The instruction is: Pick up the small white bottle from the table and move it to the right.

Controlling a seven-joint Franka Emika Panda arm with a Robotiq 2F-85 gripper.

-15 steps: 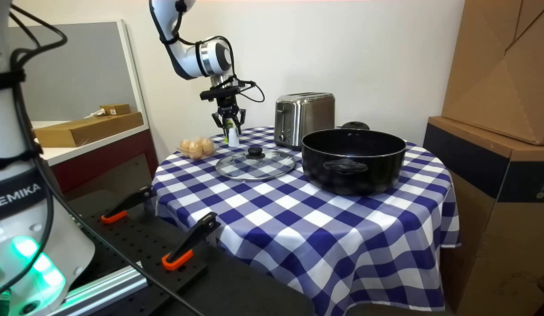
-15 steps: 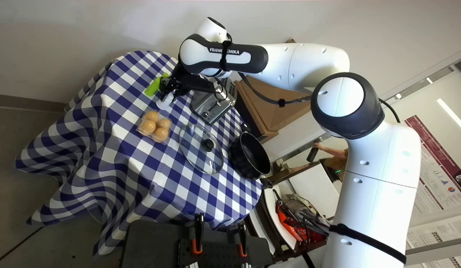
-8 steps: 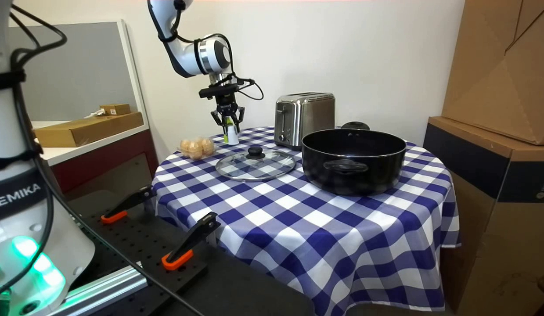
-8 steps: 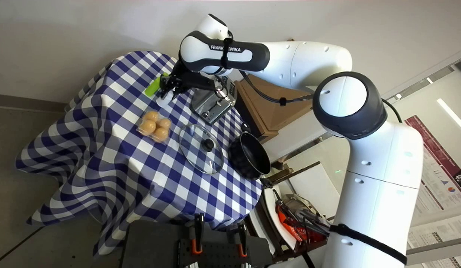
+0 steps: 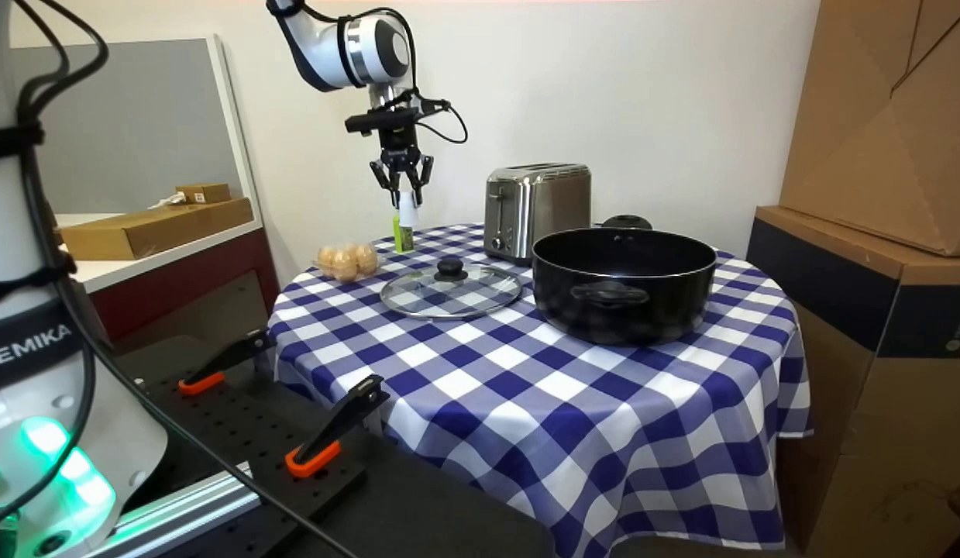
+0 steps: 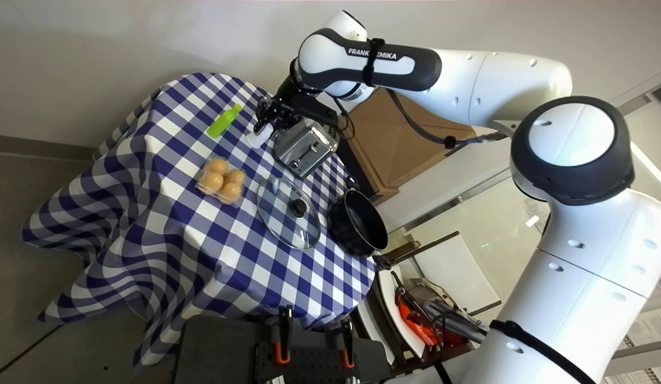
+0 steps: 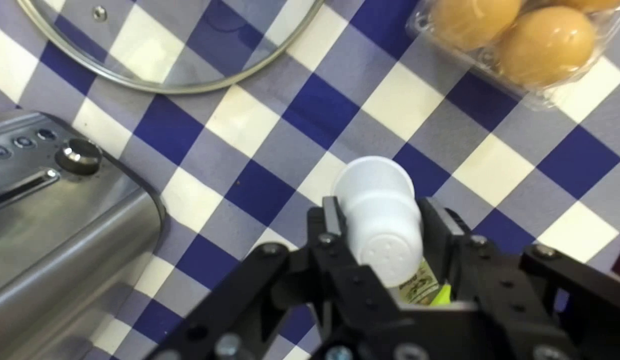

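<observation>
White bottle (image 7: 382, 225) | claw (image 7: 383, 214) clamped on its sides | raised above checked tablecloth (image 5: 526, 407) | green bottle (image 6: 223, 122) apart

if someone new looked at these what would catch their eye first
Probably the blue-and-white checked tablecloth, spread across the middle of an exterior view. Next comes the black pot standing on it, partly in front of the steel toaster in that view. Then the pincer, gripping a small white bottle in the air above the tablecloth.
</observation>
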